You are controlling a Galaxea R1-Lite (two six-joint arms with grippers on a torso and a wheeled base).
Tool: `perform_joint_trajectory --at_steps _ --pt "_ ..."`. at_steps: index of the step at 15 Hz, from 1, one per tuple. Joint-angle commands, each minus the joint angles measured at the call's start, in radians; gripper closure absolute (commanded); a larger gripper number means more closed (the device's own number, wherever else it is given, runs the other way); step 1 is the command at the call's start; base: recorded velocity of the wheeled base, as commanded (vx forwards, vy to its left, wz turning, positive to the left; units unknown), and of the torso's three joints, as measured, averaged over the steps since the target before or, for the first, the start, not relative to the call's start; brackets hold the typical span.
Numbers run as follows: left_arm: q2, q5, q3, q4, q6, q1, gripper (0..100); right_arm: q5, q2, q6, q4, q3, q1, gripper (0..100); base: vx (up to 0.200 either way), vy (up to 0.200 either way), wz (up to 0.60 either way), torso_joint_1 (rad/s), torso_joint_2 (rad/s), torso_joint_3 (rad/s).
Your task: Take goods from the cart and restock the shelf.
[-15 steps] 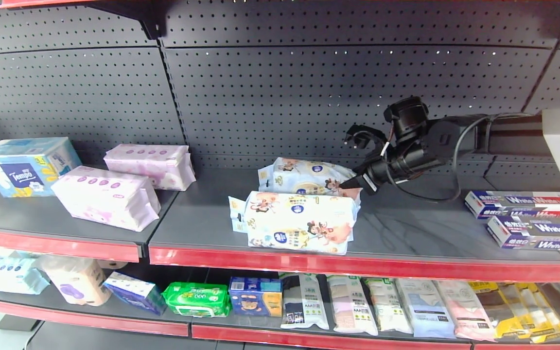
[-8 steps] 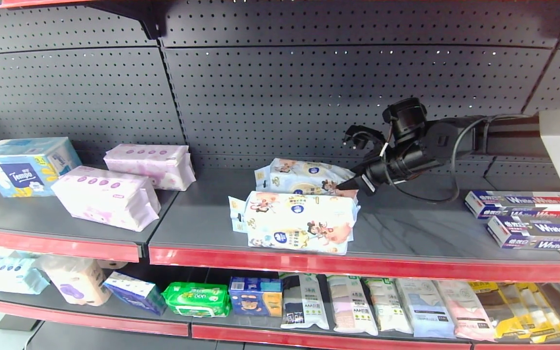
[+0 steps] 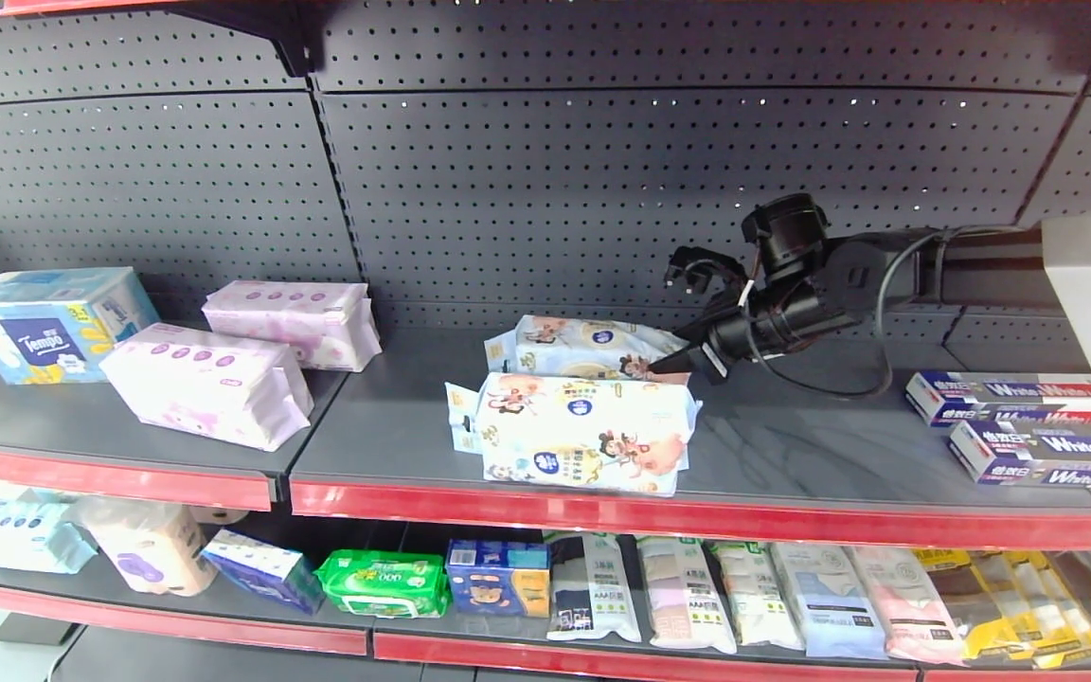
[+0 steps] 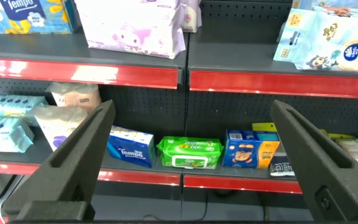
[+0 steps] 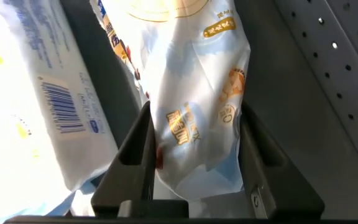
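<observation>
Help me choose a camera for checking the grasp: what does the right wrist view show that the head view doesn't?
Right wrist view adds: the right end effector with fingers flanking the rear pack, and a barcode on the front pack. Head view adds: pink packs, toothpaste boxes, the lower shelf's goods. Shared: both cartoon-print packs on the shelf board.

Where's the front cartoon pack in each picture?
Head view: front cartoon pack mid-shelf, behind red edge.
Left wrist view: front cartoon pack above that red edge.
Right wrist view: front cartoon pack beside held pack in right hand.
Shared landmark: dark shelf board under it.
</observation>
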Motion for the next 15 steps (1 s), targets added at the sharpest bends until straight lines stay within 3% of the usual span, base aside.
perform_joint_trajectory --at_steps 1,15 --pt "0.001 0.000 -0.001 0.000 0.000 0.000 0 0.002 0.006 -0.015 0.000 -0.001 -0.001 100 0.000 0.000 0.00 0.000 0.00 0.000" --pt "0.001 0.000 0.000 0.000 0.000 0.000 0 0.073 0.019 -0.050 0.000 -0.032 -0.029 100 0.000 0.000 0.00 0.000 0.00 0.000"
